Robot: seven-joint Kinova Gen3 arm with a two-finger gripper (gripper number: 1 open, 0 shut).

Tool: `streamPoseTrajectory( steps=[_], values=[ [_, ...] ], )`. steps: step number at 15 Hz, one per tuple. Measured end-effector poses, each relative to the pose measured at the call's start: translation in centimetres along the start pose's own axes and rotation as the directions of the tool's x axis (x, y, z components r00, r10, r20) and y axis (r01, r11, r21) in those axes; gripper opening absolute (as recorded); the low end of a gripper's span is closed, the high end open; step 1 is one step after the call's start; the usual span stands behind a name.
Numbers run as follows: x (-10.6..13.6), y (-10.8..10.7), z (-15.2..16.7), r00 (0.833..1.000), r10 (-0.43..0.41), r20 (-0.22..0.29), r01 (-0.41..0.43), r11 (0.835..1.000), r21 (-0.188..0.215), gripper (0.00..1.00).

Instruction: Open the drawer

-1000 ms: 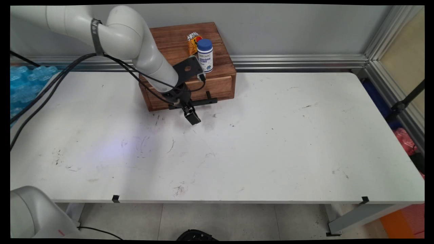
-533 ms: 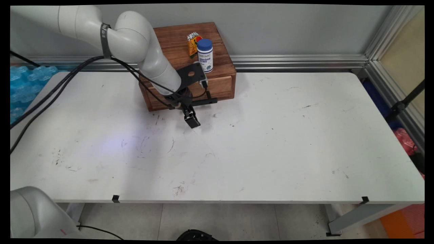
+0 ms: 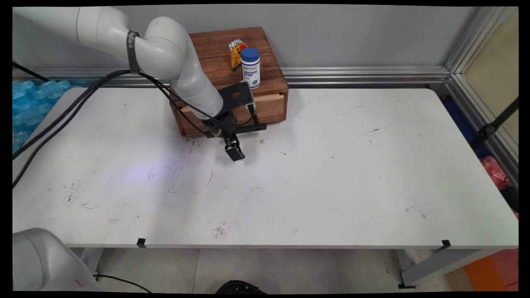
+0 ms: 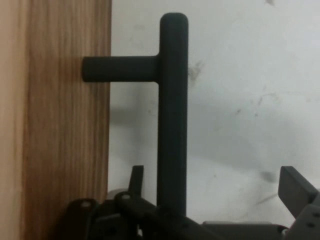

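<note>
One white arm reaches in from the upper left and brings its black tool (image 3: 234, 151) down in front of the single wooden drawer box (image 3: 215, 54) that stands at the back of the white desk (image 3: 331, 174), against the wall. The box has one drawer (image 3: 271, 105), its front pulled out a little, showing a pale strip of inner wood along its top edge. One black bar handle (image 4: 173, 115) is fixed to the drawer front on short posts; in the hand view one post (image 4: 120, 69) joins the bar to the wood. The tool's two fingers stand spread apart on either side of the bar, one finger (image 4: 136, 180) in the gap between bar and wood, the other finger (image 4: 296, 190) well out to the far side, so the tool is wide open and clamps nothing, though the bar lies between its fingers. On top of the box stand two things just beside each other: one white bottle with a blue cap (image 3: 250, 67) and one small orange packet (image 3: 236, 51) behind it. Several black cables (image 3: 74, 103) hang from the arm.
</note>
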Motion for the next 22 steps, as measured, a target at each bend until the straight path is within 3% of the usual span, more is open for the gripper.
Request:
streamPoseTrajectory(
  steps=[22],
  values=[
    [0.1, 8.5, -1.3, 0.999, -0.042, -0.023, 0.040, 0.996, -0.084, 1.00]
  ],
)
